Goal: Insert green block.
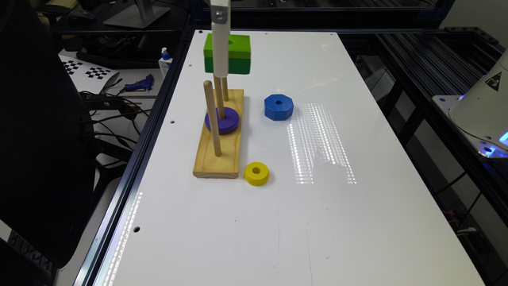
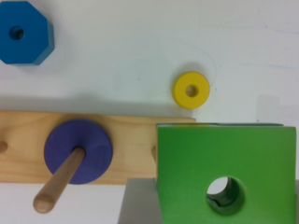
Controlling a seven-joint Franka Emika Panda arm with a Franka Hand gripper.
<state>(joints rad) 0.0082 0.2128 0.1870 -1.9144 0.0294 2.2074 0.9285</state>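
The green block [image 1: 234, 53], lime on top and darker green below, hangs in the air above the wooden peg board [image 1: 218, 161], and my gripper [image 1: 226, 59] is shut on it. In the wrist view the green block [image 2: 224, 168] looms close, its round hole facing the camera, with grey fingers [image 2: 138, 205] against its sides. The board carries three upright pegs; the nearest peg [image 1: 212, 119] is bare. A purple ring [image 1: 222, 120] sits on the middle peg [image 2: 58, 182]. The block hides one end of the peg board [image 2: 131, 140] in the wrist view.
A blue octagonal block [image 1: 278, 107] lies on the white table to the exterior view's right of the board, and a yellow ring [image 1: 256, 173] lies by the board's near corner. The robot base [image 1: 484, 107] stands at the exterior view's right; cables and clutter lie beyond the left edge.
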